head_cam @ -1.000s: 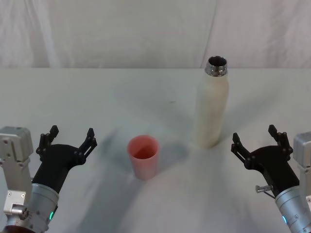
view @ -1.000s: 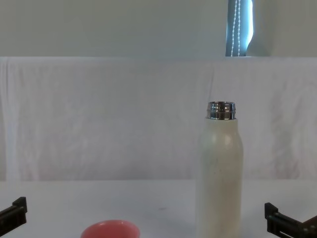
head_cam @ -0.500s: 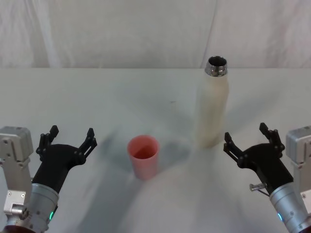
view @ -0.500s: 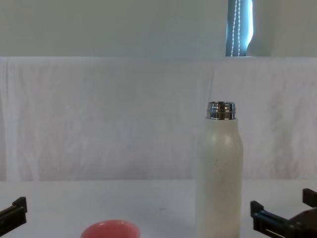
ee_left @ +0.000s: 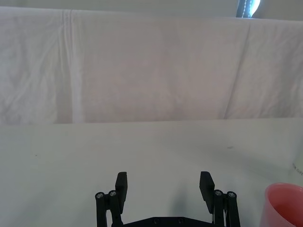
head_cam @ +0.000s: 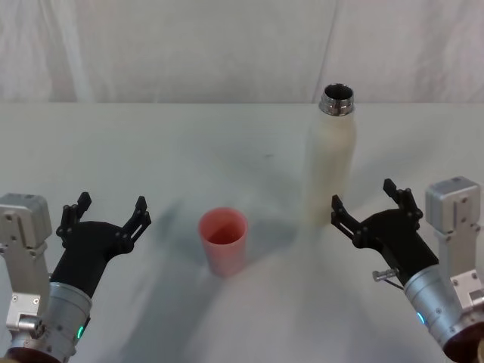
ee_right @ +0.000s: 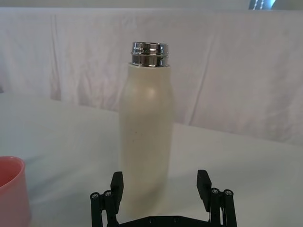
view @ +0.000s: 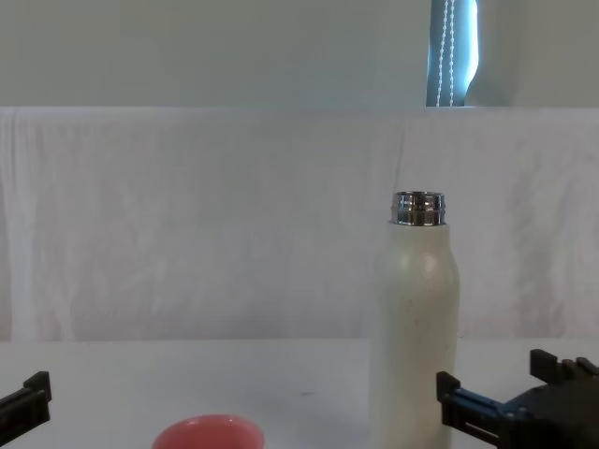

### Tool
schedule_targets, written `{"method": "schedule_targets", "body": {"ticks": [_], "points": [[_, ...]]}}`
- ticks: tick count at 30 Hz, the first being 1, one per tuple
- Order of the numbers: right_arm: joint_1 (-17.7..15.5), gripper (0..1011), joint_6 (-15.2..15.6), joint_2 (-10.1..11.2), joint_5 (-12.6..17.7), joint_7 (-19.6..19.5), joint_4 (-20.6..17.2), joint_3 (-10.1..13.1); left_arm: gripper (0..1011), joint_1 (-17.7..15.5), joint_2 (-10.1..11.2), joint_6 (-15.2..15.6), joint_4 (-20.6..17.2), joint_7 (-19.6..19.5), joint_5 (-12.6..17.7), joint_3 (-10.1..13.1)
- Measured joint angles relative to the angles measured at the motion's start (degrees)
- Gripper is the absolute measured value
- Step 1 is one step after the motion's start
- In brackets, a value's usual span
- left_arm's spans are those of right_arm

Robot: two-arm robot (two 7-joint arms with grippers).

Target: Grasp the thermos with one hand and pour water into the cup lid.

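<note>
The bottle (head_cam: 330,159) stands upright right of centre on the white counter (head_cam: 151,151), its steel neck uncapped, with no label or writing readable on it. The right tool (head_cam: 370,209), jaws spread wide, sits just beside the bottle's base at lower right, not touching it. The pink cup (head_cam: 223,242) stands low at centre, and the left tool (head_cam: 106,214) rests at lower left, also wide open.

Thermos (head_cam: 328,170) matt cream, neck shiny steel; cup lid (head_cam: 223,242) smooth pink plastic.

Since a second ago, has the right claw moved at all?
Yes. The right gripper, open, has moved forward and toward the thermos, which stands unmoved.
</note>
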Motion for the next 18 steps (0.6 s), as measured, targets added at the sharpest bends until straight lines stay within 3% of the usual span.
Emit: {"method": "schedule_targets", "body": {"ticks": [8, 18], "points": [[2.35, 1000, 0.50, -0.49, 1.06, 2.20, 2.27, 0.44, 1001, 0.00, 0.00, 0.00, 0.00, 0.00, 0.00, 0.00], [4.92, 1000, 0.51, -0.63, 5.13, 4.88, 5.29, 1.57, 1001, 0.00, 0.00, 0.00, 0.00, 0.00, 0.00, 0.00]]}}
